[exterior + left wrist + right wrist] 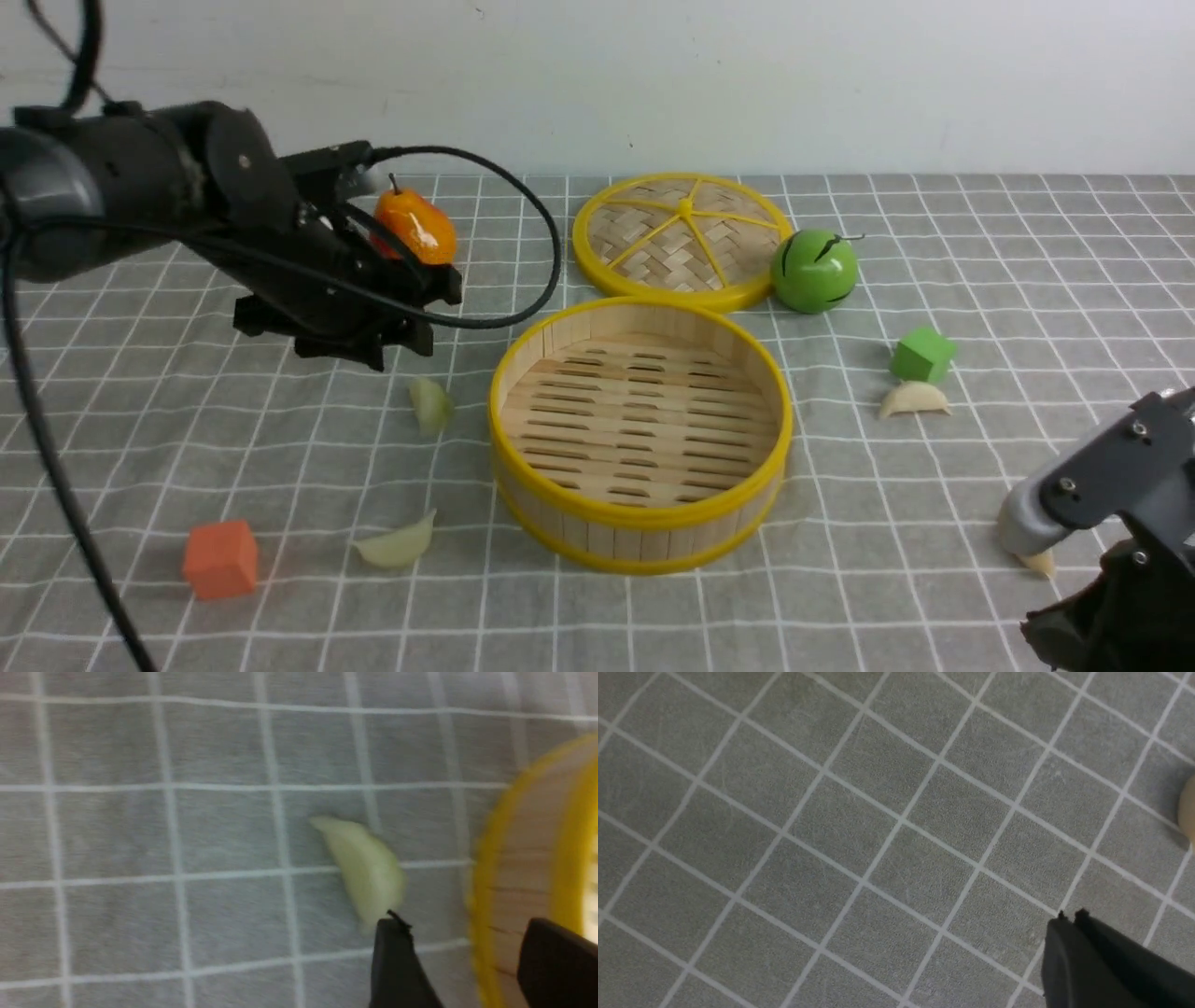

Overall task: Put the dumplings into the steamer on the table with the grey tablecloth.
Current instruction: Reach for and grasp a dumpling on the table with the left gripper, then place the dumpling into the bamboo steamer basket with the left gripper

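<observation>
Left of the steamer [639, 429], the left gripper [460, 933] hangs over the grey tablecloth [1027, 280] that covers the table [840, 616]. Its two dark fingers [395, 961] stand clearly apart with nothing between them. Both fingertips are still well above a pale green dumpling [364, 872]. The left wrist view is smeared, so whether the dumpling lies flat on the cloth is hard to tell. That dumpling is just beside the steamer's outer wall, not inside it. The right gripper [1070, 917] is pinched closed, tips together and empty, over bare cloth near the front right corner. Four dumplings can be counted, all outside the basket. The first is the green one by the left claw. A second green one [397, 544] lies nearer the front, left of the steamer. A cream one [914, 399] rests against the single green cube [922, 355] on the right. Another cream one [1038, 562] is half hidden beside the right arm. The one steamer stands in the middle, its slatted floor bare. Its one woven lid [681, 238] lies flat behind it, touching the rim. One orange cube [220, 558] sits at the front left. One round green fruit [815, 271] rests against the lid, and one orange fruit [415, 227] shows behind the left arm.
</observation>
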You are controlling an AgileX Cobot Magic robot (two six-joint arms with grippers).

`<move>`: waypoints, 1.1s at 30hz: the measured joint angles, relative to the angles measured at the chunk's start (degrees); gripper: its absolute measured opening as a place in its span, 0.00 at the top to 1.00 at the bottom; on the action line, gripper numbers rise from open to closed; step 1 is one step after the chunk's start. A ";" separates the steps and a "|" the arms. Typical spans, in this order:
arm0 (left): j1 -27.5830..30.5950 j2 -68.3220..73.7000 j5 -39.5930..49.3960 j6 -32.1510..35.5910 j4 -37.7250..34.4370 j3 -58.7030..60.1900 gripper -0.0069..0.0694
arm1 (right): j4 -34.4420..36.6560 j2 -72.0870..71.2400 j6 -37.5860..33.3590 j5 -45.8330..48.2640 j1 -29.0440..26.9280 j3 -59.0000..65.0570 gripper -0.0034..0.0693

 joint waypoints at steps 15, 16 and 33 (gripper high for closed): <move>-1.59 13.27 0.03 1.04 0.26 -6.85 0.62 | -0.05 0.66 0.19 -2.39 0.05 -0.24 0.94; -2.03 13.11 0.37 1.47 0.27 -6.85 0.61 | -0.05 0.66 0.57 -2.44 0.05 -0.24 0.94; -13.22 8.74 0.00 8.83 -4.04 -12.20 0.61 | 1.03 0.66 1.58 -3.24 0.05 -0.24 0.92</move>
